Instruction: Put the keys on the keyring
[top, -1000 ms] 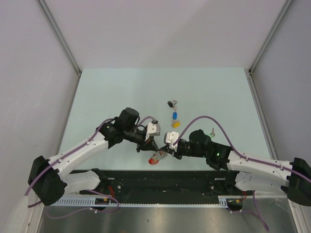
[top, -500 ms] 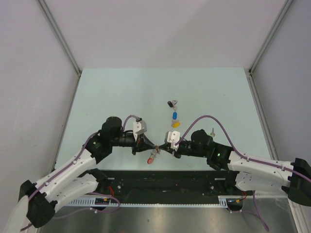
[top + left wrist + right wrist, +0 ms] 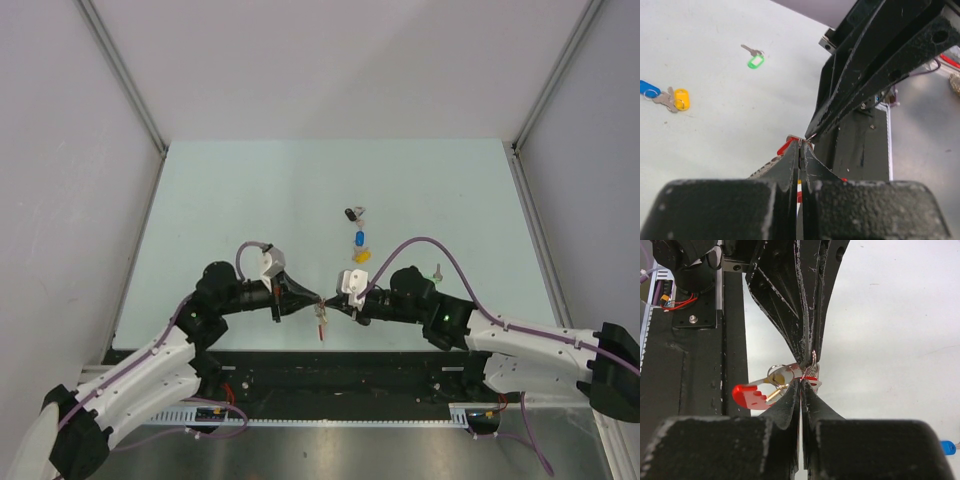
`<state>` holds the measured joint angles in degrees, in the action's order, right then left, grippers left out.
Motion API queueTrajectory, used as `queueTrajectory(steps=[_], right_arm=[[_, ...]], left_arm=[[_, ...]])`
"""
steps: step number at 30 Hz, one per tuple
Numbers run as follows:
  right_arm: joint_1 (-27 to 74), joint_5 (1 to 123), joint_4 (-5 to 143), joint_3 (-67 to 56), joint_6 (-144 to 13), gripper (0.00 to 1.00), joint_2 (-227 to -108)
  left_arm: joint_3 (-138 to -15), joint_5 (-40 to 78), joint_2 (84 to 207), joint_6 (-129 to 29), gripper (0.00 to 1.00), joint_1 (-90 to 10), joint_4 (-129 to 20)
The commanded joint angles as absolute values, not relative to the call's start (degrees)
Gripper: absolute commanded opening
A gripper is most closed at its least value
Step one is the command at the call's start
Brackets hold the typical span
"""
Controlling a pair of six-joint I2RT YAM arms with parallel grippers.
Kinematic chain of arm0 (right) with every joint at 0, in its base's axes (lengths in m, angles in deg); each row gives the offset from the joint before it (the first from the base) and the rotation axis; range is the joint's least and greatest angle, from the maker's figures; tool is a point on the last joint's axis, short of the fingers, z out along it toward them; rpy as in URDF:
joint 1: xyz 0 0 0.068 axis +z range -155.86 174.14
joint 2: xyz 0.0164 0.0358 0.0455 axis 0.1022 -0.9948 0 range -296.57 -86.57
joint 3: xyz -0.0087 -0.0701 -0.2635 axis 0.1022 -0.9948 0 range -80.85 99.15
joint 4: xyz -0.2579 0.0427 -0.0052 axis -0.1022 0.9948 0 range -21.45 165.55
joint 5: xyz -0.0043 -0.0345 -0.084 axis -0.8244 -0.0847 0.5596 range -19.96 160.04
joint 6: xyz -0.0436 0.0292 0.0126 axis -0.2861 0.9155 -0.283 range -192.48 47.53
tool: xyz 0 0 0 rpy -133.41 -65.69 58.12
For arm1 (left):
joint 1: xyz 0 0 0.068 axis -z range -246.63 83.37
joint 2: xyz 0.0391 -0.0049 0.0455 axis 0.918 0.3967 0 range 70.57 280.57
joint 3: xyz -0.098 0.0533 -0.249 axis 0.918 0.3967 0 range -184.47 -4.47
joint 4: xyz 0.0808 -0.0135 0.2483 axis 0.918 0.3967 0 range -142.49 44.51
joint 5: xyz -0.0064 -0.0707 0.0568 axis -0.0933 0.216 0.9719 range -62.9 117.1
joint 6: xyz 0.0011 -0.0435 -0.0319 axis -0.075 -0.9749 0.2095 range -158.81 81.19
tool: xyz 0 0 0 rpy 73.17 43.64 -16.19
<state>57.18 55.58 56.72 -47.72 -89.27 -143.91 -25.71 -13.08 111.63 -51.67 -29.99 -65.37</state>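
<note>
The keyring (image 3: 320, 318), red with silvery loops, hangs between my two gripper tips near the table's front edge. My left gripper (image 3: 314, 301) is shut on it from the left, and my right gripper (image 3: 337, 304) is shut on it from the right, tip to tip. In the right wrist view the keyring's red piece (image 3: 752, 394) and a silver loop show beside my shut right gripper (image 3: 802, 381). In the left wrist view my shut left gripper (image 3: 801, 143) hides most of it. The black (image 3: 350, 213), blue (image 3: 360, 239), yellow (image 3: 362, 256) and green (image 3: 437, 271) keys lie on the table.
The black base rail (image 3: 330, 370) runs along the near edge, just below the grippers. In the left wrist view the green key (image 3: 755, 61), blue key (image 3: 647, 89) and yellow key (image 3: 680, 98) lie beyond the tips. A blue key (image 3: 947, 447) shows at the right wrist view's edge.
My left arm has turned its gripper, which now points right. The keyring still hangs between both tips. The right arm has barely moved.
</note>
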Motion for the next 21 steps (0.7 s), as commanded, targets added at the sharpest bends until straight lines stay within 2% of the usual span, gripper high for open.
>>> queueTrajectory(steps=[1, 8, 21], right_arm=[[57.94, 53.16, 57.22, -46.92, -89.17, 0.0, -144.84], [58.03, 53.07, 53.61, -46.92, -88.03, 0.0, -148.17], [57.94, 60.54, 49.92, -48.86, -85.4, 0.01, -146.86]], left_arm=[[-23.55, -7.27, 109.68, -57.17, 0.0, -29.28, -83.76], [-17.57, -0.85, 108.1, -61.22, 0.0, -27.52, -94.4], [-16.6, -0.85, 108.1, -61.04, 0.0, -26.55, -94.5]])
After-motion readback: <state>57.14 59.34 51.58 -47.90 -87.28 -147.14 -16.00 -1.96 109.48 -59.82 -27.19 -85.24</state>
